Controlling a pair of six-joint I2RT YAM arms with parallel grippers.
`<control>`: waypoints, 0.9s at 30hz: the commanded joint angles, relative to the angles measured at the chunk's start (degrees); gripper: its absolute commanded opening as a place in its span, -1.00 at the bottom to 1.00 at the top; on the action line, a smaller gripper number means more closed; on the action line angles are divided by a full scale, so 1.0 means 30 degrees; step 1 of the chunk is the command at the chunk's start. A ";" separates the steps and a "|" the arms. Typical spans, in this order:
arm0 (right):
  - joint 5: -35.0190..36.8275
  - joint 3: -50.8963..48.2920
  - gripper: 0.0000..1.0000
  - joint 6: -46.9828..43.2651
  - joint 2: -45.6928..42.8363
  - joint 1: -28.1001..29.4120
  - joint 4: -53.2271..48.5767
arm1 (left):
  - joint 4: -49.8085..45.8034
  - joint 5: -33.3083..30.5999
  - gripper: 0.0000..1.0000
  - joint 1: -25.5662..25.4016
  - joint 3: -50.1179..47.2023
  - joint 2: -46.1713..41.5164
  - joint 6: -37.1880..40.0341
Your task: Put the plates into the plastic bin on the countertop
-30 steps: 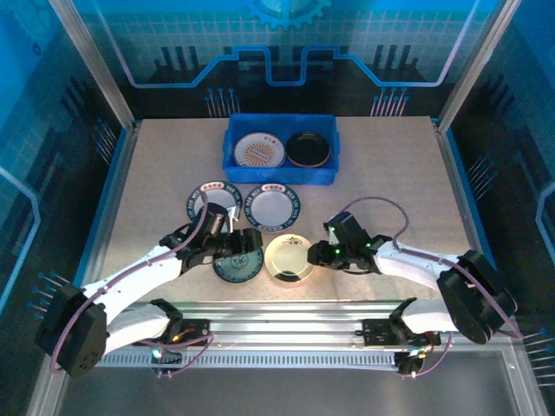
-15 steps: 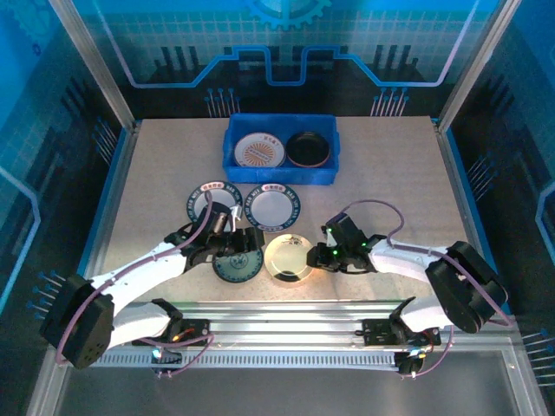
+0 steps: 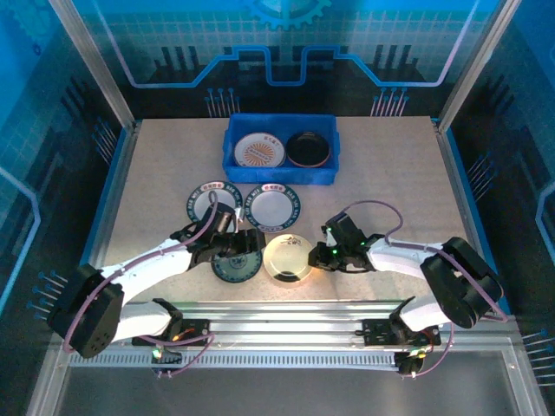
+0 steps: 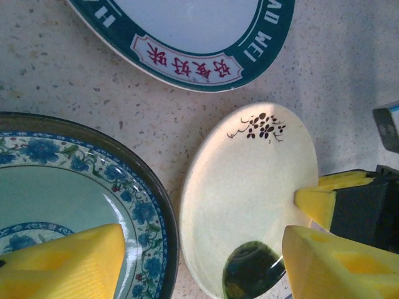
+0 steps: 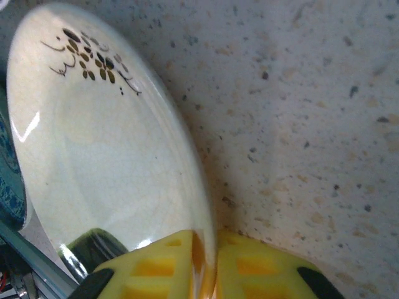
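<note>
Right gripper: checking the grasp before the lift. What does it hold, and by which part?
The right gripper pinches the cream plate by its rim.

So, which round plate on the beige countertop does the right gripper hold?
The cream plate with the dark sprig, rim pinched by the right gripper; it alone lacks a patterned border.
</note>
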 commanded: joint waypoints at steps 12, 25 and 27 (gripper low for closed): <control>0.0404 -0.1439 -1.00 0.0177 -0.1361 -0.0730 -0.0447 | 0.0092 0.0390 0.35 -0.0166 0.1244 0.0408 0.0220; -0.0539 -0.1932 -1.00 -0.0015 -0.6997 -0.1726 -0.1376 | 0.2624 0.2002 0.30 -0.0250 0.0739 0.0977 0.0227; -0.0872 -0.1759 -1.00 0.0054 -0.7334 -0.1821 -0.1309 | 0.2804 0.2069 0.29 -0.0284 0.0750 0.1117 0.0228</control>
